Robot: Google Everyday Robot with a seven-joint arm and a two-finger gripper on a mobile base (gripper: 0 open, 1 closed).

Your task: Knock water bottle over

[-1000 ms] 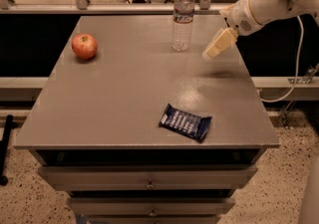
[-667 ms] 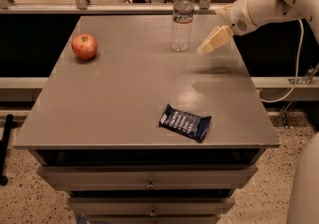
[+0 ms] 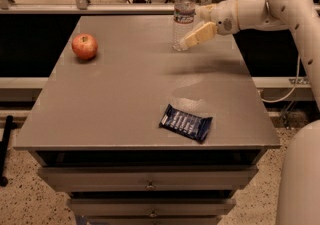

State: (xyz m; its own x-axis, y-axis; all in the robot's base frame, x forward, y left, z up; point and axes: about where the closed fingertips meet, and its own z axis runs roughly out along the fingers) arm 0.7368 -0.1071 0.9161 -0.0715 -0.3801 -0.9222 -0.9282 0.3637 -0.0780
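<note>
One sideways shove is all this step is calling for, and the gripper (image 3: 185,43) is reaching in low, its tan tip lying at the bottle's (image 3: 184,16) lower wall, touching or just short of it; it is spread fully open. The bottle is standing upright right at the tip, on the side away from the arm (image 3: 260,6). Contact this low is likely risking a slide across the smooth grey table (image 3: 125,94) rather than a tip. Pushing higher, nearer the label band, and sweeping on past the bottle would probably be giving better leverage. The bottle is slim, clear and ribbed, with a white cap, so it is looking light and easy to topple. Well beyond it from the gripper, a round, glossy red apple (image 3: 84,46) is sitting clear of the sweep. A flat, dark blue crinkled wrapper (image 3: 186,123) is lying well apart, toward the near edge.
</note>
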